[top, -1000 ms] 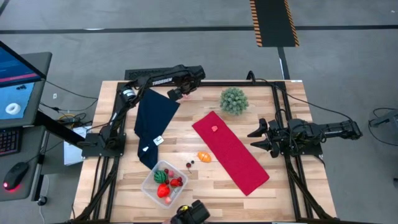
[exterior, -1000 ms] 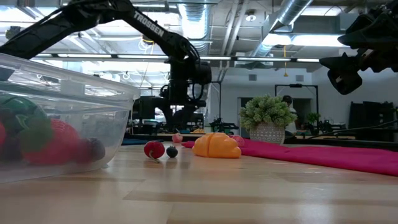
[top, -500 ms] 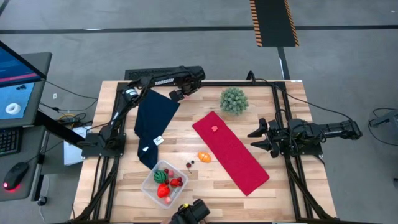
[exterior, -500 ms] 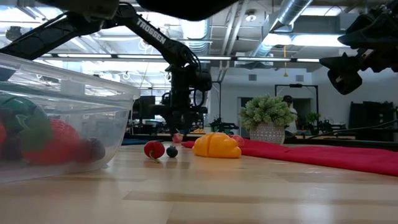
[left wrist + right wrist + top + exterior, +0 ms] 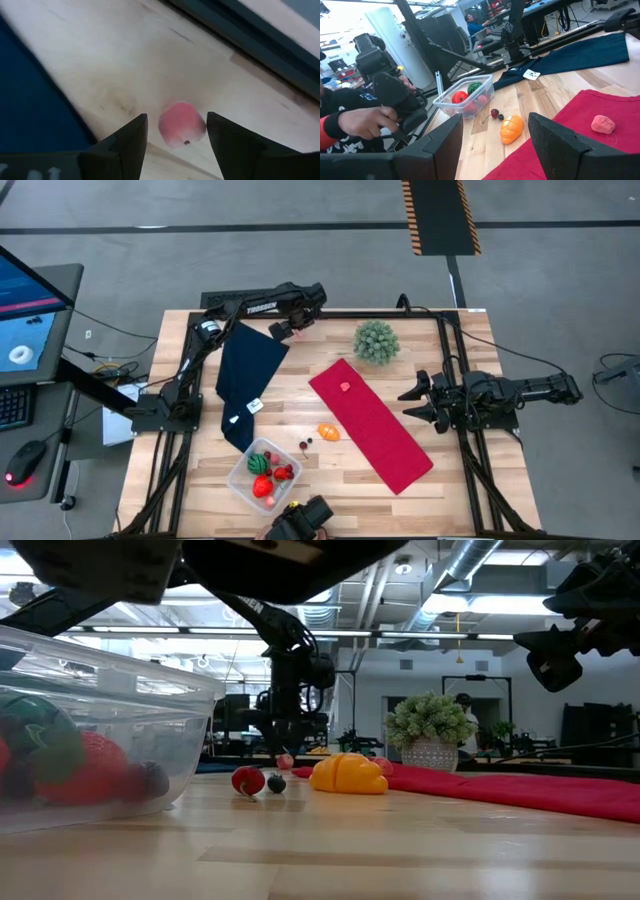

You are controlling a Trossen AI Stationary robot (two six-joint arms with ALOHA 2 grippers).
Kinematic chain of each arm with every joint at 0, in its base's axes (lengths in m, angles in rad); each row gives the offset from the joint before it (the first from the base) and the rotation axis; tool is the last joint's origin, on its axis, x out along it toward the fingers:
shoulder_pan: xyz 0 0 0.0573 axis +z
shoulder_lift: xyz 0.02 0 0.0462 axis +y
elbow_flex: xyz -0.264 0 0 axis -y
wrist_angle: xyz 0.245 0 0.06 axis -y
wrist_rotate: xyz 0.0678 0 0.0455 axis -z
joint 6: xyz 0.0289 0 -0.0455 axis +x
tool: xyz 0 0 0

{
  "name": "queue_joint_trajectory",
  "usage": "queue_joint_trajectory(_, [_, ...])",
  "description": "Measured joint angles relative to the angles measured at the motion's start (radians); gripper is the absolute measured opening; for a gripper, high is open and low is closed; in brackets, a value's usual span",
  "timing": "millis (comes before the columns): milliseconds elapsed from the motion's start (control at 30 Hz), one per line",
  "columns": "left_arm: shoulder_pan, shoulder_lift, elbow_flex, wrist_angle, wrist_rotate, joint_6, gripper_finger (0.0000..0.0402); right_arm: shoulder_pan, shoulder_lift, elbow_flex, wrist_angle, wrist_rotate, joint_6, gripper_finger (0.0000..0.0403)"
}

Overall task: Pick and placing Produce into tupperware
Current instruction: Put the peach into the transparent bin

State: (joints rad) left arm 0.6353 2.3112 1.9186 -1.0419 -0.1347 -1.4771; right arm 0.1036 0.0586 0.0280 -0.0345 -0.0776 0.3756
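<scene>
Tupperware: the clear tupperware is set at the near edge of the table, left of centre; red and green produce is already seen inside it, so the task is judged partly done.
Loose produce nearby: an orange piece, a red cherry and a dark berry are left on bare wood just beyond the box; a pink piece is lying on the red cloth.
Right gripper: the right gripper is held off the table at the right edge, beside the red cloth, its jaws spread and nothing between them.
Left gripper: the left gripper is stretched to the far side, beyond the dark blue cloth, with its fingers parted and nothing clamped.
Key relation: a small pink fruit is seen on bare wood directly ahead of the left gripper, centred in the gap between the fingers; whether it is touched cannot be told. No long axis is offered by its roundish shape.
Nearer arm: the left, by far.
Edges: the dark frame rail runs just beyond the fruit, the blue cloth just to one side.
Room: little is left beyond the fruit; the return path to the box is judged open over the blue cloth.
</scene>
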Motion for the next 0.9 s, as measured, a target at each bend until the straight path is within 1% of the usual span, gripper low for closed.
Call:
queue_joint_trajectory(167, [-0.001, 0.0, 0.0, 0.001, 0.048, 0.018, 0.0194, 0.0, 0.0, 0.0, 0.0, 0.0, 0.0, 0.0249])
queue_joint_trajectory(300, [-0.001, 0.0, 0.0, 0.0, 0.05, 0.019, 0.0191, 0.0, 0.0, 0.0, 0.0, 0.0, 0.0, 0.0249])
queue_joint_trajectory(400, [0.0, 0.0, 0.0, -0.011, 0.048, 0.018, 0.0173, 0.0, 0.0, 0.0, 0.0, 0.0, 0.0, 0.0249])
queue_joint_trajectory(633, [-0.001, 0.0, 0.0, -0.01, 0.043, 0.017, 0.011, 0.0, 0.0, 0.0, 0.0, 0.0, 0.0, 0.0249])
queue_joint_trajectory(733, [-0.001, 0.0, 0.0, -0.011, 0.041, 0.015, 0.0098, 0.0, 0.0, 0.0, 0.0, 0.0, 0.0, 0.0249])
queue_joint_trajectory(900, [-0.001, 0.0, 0.0, -0.012, 0.042, 0.014, 0.0096, 0.0, 0.0, 0.0, 0.0, 0.0, 0.0, 0.0249])
